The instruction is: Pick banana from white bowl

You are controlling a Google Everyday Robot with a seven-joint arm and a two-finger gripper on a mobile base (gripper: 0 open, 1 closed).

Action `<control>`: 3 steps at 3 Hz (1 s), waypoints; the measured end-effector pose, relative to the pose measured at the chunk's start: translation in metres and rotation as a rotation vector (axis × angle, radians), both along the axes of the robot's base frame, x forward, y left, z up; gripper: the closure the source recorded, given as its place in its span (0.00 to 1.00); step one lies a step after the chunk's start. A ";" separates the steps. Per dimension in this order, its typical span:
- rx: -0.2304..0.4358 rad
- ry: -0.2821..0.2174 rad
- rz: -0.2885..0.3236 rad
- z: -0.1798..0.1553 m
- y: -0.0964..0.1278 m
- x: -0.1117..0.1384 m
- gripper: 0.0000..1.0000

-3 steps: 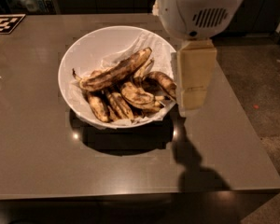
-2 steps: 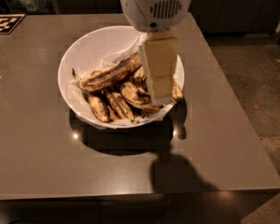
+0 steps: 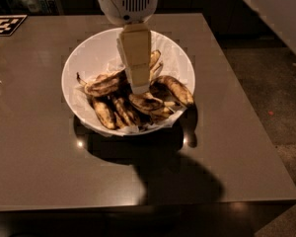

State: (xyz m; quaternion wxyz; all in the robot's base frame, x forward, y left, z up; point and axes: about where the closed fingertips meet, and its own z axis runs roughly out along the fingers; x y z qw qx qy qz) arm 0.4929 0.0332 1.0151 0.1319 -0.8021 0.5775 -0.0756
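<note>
The white bowl [image 3: 91, 53] stands on the brown table, lined with crumpled white paper and holding several overripe bananas. The longest banana [image 3: 104, 83] lies across the middle of the bowl, its right part hidden behind my arm. Shorter, darker bananas [image 3: 113, 110] lie in front of it. My gripper [image 3: 139, 85] hangs from the white arm housing [image 3: 128, 1] straight down over the bowl's centre, its cream tip well above the banana pile, over the right part of the longest banana.
The table's right edge [image 3: 246, 107] drops to a dark floor. A black-and-white marker tag [image 3: 5, 24] lies at the table's far left corner. The bowl and arm cast a dark shadow [image 3: 172, 177] on the table's front part.
The arm has swung left from the bowl's right rim to over its centre. The gripper now hangs over the banana pile.
</note>
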 end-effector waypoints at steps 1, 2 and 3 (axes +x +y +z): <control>0.000 0.066 0.001 -0.026 0.006 0.015 0.02; -0.003 0.112 -0.005 -0.044 0.007 0.024 0.15; -0.008 0.142 -0.005 -0.057 0.010 0.031 0.26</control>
